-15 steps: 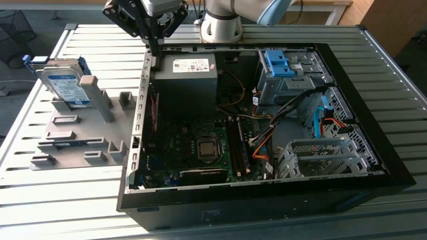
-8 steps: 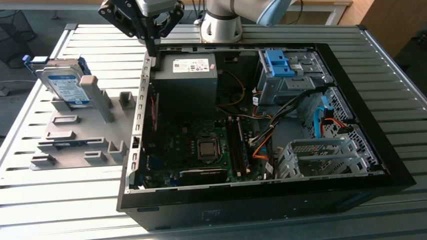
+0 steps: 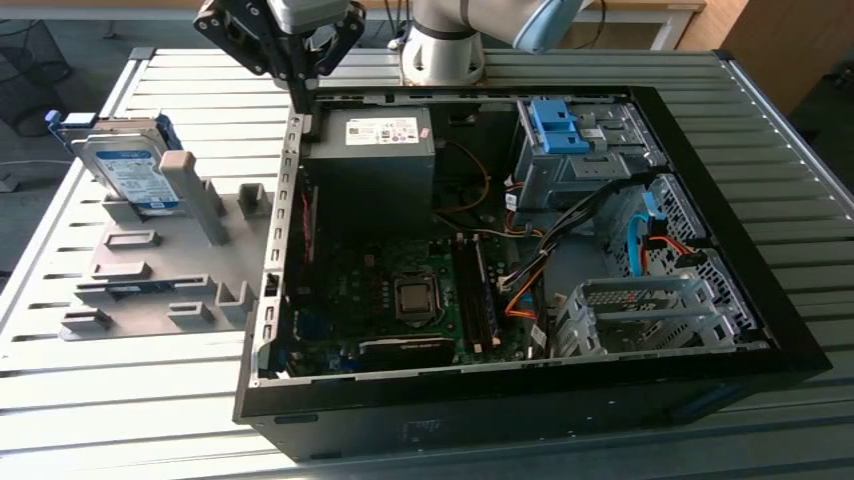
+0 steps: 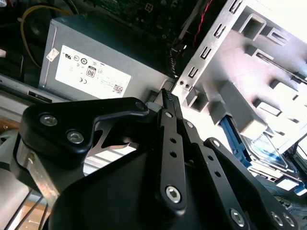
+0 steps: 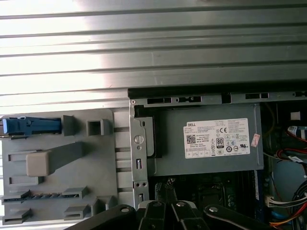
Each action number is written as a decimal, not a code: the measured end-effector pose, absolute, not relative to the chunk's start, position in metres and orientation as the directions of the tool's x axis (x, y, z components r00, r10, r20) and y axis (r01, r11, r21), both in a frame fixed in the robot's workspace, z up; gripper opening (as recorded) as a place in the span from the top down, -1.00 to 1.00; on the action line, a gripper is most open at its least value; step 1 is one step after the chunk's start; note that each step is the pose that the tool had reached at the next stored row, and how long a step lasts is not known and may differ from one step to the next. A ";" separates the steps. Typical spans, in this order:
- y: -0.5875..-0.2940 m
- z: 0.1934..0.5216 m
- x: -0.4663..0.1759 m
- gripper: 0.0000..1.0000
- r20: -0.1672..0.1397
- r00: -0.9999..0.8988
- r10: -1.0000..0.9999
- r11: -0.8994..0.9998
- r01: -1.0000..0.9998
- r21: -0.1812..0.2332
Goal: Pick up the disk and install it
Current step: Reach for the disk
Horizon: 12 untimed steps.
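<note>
The disk [image 3: 127,170], silver with a white-and-blue label and blue rails, stands on edge in the grey holder plate [image 3: 174,265] at the exterior view's left, outside the computer case. Its blue rail shows edge-on in the first wrist view [image 5: 31,125], and part of it shows in the second wrist view [image 4: 266,148]. My gripper [image 3: 304,100] hangs above the case's back left corner, to the right of the disk and well apart from it. Both wrist views show the fingertips [image 4: 167,93] [image 5: 164,186] pressed together, shut with nothing between them.
The open computer case [image 3: 747,180] lies on a slatted metal table [image 3: 160,400]. Inside are the grey power-supply box [image 3: 380,150], the motherboard [image 3: 400,300], a blue latch piece [image 3: 561,125], loose cables and an empty metal drive cage [image 3: 641,315]. The arm's base [image 3: 441,50] stands behind the case.
</note>
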<state>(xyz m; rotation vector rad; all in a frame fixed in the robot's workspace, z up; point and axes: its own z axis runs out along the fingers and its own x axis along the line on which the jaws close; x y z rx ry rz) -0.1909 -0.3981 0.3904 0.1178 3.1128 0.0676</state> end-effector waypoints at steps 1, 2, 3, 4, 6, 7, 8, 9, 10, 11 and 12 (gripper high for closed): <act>-0.398 0.390 -0.191 0.79 -0.024 -0.997 0.076 0.996 0.075 0.044; -0.398 0.390 -0.191 0.79 -0.024 -0.997 0.076 0.996 0.075 0.044; -0.398 0.390 -0.191 0.79 -0.024 -0.997 0.076 0.996 0.075 0.044; -0.398 0.390 -0.192 0.79 -0.024 -0.997 0.076 0.996 0.075 0.044; -0.398 0.390 -0.192 0.79 -0.024 -0.997 0.076 0.996 0.075 0.044; -0.398 0.390 -0.192 0.79 -0.024 -0.997 0.076 0.996 0.075 0.044; -0.398 0.390 -0.193 0.79 -0.024 -0.997 0.076 0.996 0.075 0.044; -0.398 0.390 -0.193 0.79 -0.024 -0.997 0.076 0.996 0.075 0.044; -0.398 0.390 -0.193 0.79 -0.024 -0.997 0.076 0.996 0.075 0.044; -0.398 0.390 -0.193 0.79 -0.024 -0.997 0.076 0.996 0.075 0.044; -0.398 0.390 -0.194 0.79 -0.024 -0.997 0.076 0.996 0.075 0.044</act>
